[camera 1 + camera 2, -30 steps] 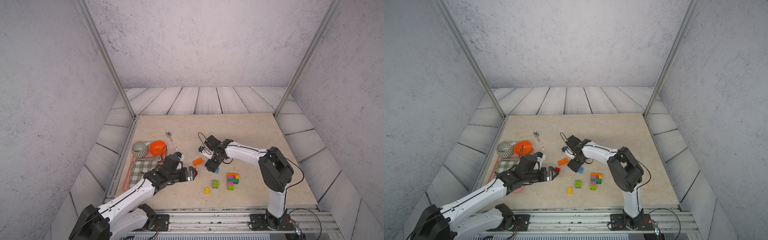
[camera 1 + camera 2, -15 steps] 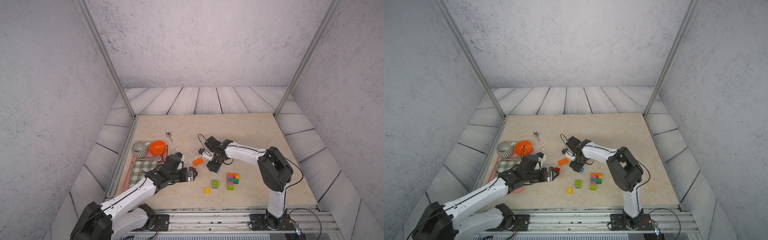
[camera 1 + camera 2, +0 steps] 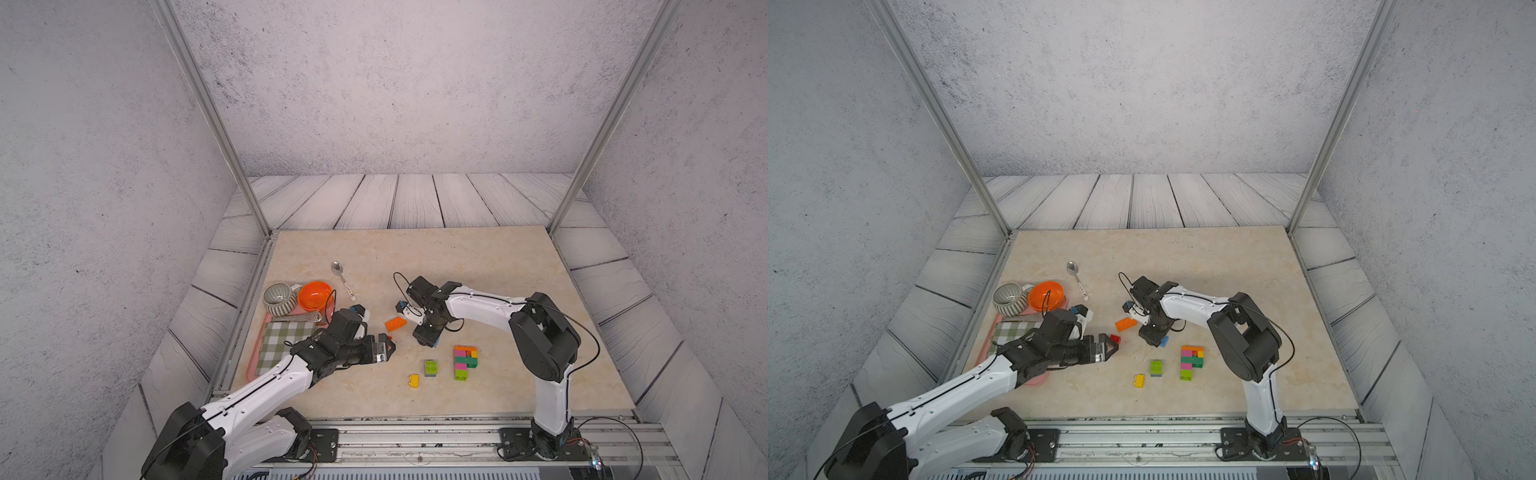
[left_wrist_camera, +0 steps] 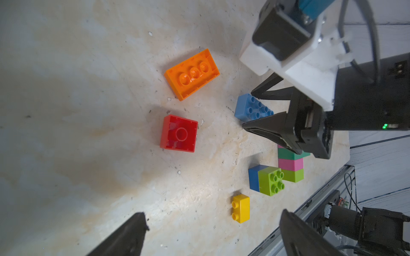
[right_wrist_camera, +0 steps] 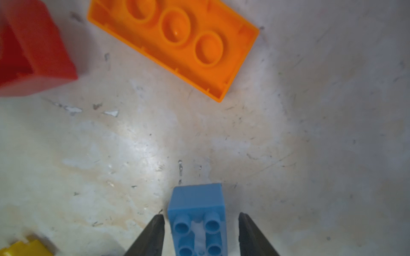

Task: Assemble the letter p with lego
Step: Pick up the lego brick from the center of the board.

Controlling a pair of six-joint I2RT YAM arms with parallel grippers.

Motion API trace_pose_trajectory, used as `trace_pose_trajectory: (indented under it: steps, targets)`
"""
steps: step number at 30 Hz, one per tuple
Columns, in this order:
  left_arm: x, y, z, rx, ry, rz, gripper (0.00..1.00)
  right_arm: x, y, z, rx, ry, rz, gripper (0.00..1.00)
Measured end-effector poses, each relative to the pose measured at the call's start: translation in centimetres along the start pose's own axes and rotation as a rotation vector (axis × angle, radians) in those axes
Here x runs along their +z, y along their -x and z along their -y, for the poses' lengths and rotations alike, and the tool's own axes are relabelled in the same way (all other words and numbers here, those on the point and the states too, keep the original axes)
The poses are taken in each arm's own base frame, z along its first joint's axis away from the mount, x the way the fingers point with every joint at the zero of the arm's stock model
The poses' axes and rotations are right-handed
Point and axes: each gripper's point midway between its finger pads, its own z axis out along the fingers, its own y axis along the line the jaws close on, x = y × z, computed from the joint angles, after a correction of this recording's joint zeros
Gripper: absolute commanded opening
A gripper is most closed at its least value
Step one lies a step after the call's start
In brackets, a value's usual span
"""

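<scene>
A blue brick (image 5: 197,219) lies studs-up on the table between the fingers of my right gripper (image 5: 200,216). The gripper is open, with a gap on each side of the brick; in a top view the right gripper (image 3: 426,334) points down at it. An upturned orange brick (image 3: 395,323) and an upturned red brick (image 4: 179,133) lie close by. My left gripper (image 4: 213,213) hovers open and empty beside the red brick. The built multicolour stack (image 3: 464,361) lies flat toward the front. A lime-on-blue brick (image 3: 431,368) and a yellow brick (image 3: 414,380) sit near it.
At the table's left stand a striped grey bowl (image 3: 278,297) and an orange bowl (image 3: 315,295). A checked cloth lies there on a pink tray (image 3: 250,365). A spoon (image 3: 343,278) lies behind them. The metal rail (image 3: 415,432) runs along the front edge.
The right gripper's jaws have narrowed around the blue brick. The left arm has hardly moved.
</scene>
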Motion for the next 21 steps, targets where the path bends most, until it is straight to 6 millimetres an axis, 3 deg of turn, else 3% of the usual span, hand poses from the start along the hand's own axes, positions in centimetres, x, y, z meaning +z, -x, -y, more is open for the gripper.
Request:
trace_pose_trajectory:
  steps: [16,21]
  targets:
    - [0.13,-0.09,-0.10,-0.001,0.003,-0.006,0.98,0.06,0.22,0.01,0.002,-0.003,0.001,0.55]
    - [0.13,-0.09,-0.09,-0.001,0.003,-0.007,0.98,0.01,0.34,-0.15,0.001,-0.003,0.003,0.44]
